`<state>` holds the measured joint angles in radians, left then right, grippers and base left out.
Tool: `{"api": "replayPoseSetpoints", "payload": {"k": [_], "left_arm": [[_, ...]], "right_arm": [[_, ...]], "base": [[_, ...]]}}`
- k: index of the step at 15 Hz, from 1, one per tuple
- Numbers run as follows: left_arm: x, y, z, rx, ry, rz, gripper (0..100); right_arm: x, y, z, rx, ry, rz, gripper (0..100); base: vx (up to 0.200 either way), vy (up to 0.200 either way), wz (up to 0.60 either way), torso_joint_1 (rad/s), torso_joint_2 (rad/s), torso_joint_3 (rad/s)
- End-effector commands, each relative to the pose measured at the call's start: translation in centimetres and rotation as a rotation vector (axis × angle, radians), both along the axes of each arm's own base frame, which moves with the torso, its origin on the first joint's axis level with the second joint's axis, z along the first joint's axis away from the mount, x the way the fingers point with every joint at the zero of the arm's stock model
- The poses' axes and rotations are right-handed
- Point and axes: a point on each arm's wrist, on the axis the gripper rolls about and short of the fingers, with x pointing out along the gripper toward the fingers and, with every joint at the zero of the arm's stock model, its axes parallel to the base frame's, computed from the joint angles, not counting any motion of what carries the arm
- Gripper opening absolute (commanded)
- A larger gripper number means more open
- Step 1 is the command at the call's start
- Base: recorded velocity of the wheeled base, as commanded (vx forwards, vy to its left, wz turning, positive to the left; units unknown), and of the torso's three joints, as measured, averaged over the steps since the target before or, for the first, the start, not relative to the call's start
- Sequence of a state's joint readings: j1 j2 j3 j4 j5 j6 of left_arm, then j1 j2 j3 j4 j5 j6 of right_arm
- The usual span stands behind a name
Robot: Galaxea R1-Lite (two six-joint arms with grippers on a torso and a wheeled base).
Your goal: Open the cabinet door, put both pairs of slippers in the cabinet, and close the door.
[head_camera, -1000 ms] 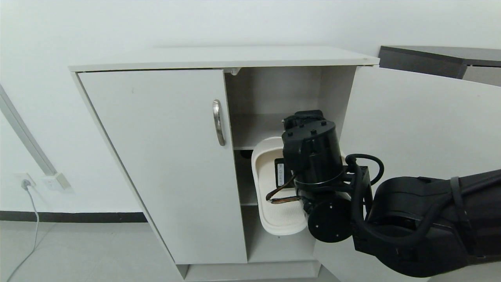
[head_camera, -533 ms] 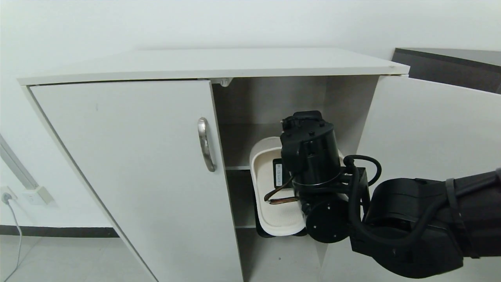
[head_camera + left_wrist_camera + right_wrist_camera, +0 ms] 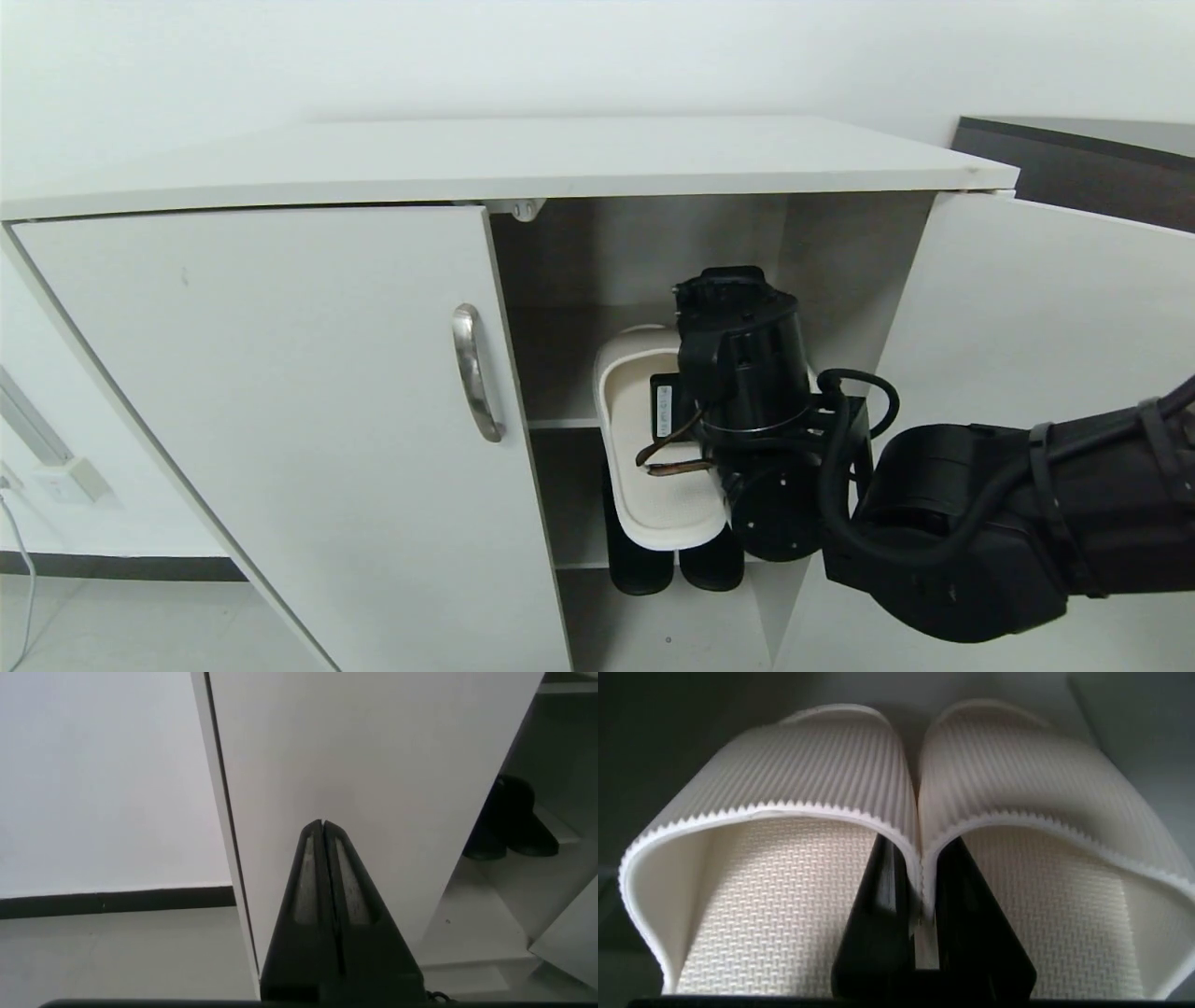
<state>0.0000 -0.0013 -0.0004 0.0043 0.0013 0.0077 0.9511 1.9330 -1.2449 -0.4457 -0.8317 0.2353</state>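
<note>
A pair of white ribbed slippers (image 3: 785, 859) hangs side by side from my right gripper (image 3: 920, 924), which is shut on the inner edges of both straps. In the head view the white slippers (image 3: 653, 467) are at the cabinet's open right half, toes up, in front of the upper shelf edge (image 3: 560, 423). A pair of black slippers (image 3: 672, 560) lies on the shelf below them, also seen as black slippers (image 3: 509, 821) inside the cabinet. My left gripper (image 3: 322, 859) is shut on nothing and points at the closed left door (image 3: 374, 765).
The cabinet's right door (image 3: 1027, 308) stands swung open beside my right arm. The left door (image 3: 280, 420) with its metal handle (image 3: 474, 385) is closed. A dark counter (image 3: 1074, 159) sits behind at the right. Bare floor (image 3: 121, 952) lies left of the cabinet.
The head camera has moved closer to the cabinet. The white slippers stay in my right gripper and are still at about the same height in front of the upper shelf. The black slippers have come into sight below.
</note>
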Motion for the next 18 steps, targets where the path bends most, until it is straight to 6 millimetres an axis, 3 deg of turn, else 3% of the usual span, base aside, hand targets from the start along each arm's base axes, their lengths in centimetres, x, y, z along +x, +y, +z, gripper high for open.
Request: {"api": "replayPoseSetpoints", "payload": {"k": [1, 7, 11, 18], "left_arm": [[0.0, 0.0, 0.0, 0.000, 0.001, 0.000, 0], [0.0, 0.0, 0.0, 0.000, 0.002, 0.000, 0], [0.0, 0.0, 0.0, 0.000, 0.001, 0.000, 0], [0.0, 0.0, 0.0, 0.000, 0.001, 0.002, 0]], "right_arm": [[1.1, -0.1, -0.1, 0.004, 0.004, -0.002, 0], [5.4, 0.5, 0.3, 0.006, 0.003, -0.057, 0], [6.7, 0.8, 1.2, 0.006, 0.005, -0.066, 0], [8.8, 1.3, 0.8, 0.000, -0.007, -0.078, 0]], "base": [[0.000, 0.000, 0.00, 0.000, 0.00, 0.000], [0.000, 0.000, 0.00, 0.000, 0.00, 0.000], [0.000, 0.000, 0.00, 0.000, 0.00, 0.000], [0.000, 0.000, 0.00, 0.000, 0.00, 0.000]]}}
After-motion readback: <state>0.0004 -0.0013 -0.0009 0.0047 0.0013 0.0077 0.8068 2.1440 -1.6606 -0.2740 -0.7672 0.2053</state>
